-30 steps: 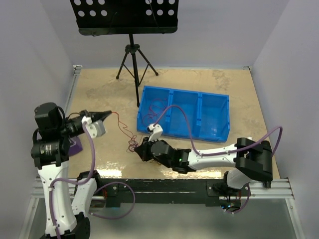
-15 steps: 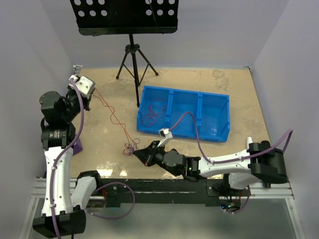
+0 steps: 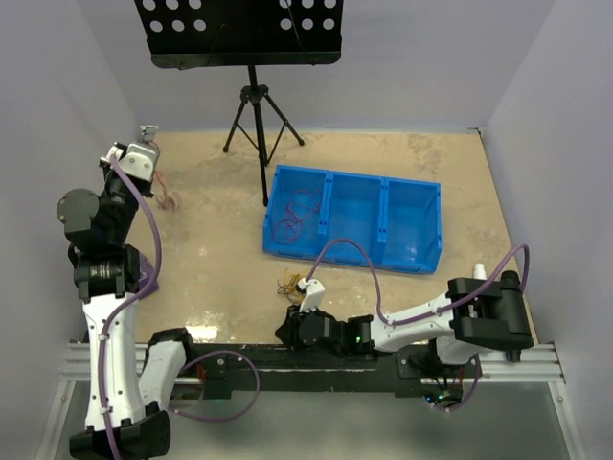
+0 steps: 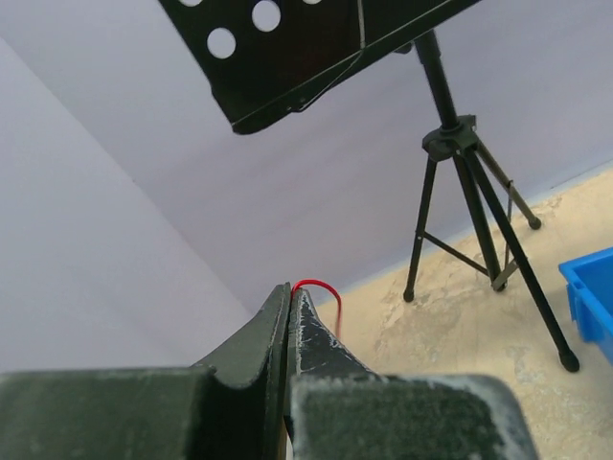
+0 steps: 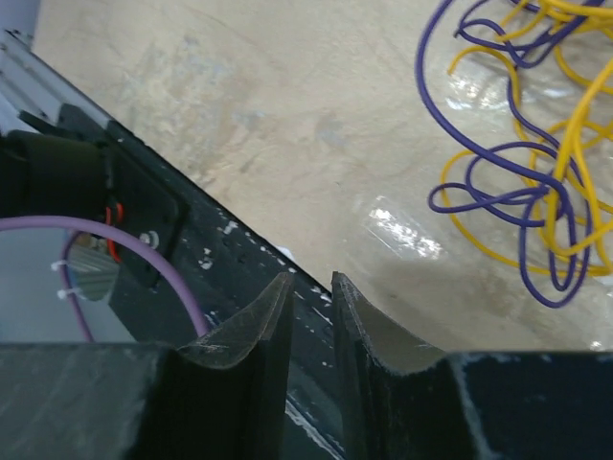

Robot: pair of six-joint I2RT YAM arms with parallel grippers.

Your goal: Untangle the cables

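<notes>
My left gripper [image 3: 151,153] is raised high at the far left and is shut on a thin red wire [image 3: 169,196], whose curly end dangles below it. In the left wrist view the red wire [image 4: 322,287] loops out from between the closed fingertips [image 4: 305,316]. A small tangle of yellow and purple wires [image 3: 290,285] lies on the table near the front. My right gripper [image 3: 284,331] hangs low over the table's front edge, just in front of that tangle. Its jaws stand slightly apart and empty [image 5: 309,283], with the tangle [image 5: 536,192] beyond them.
A blue three-compartment bin [image 3: 383,206] sits centre right; red wire [image 3: 302,213] lies in its left compartment. A black music stand on a tripod [image 3: 255,105] stands at the back. The black front rail [image 5: 192,240] is under my right gripper.
My left gripper pulled the red wire up and to the far left, free of the tangle. My right gripper let the tangle go and drew back to the front edge.
</notes>
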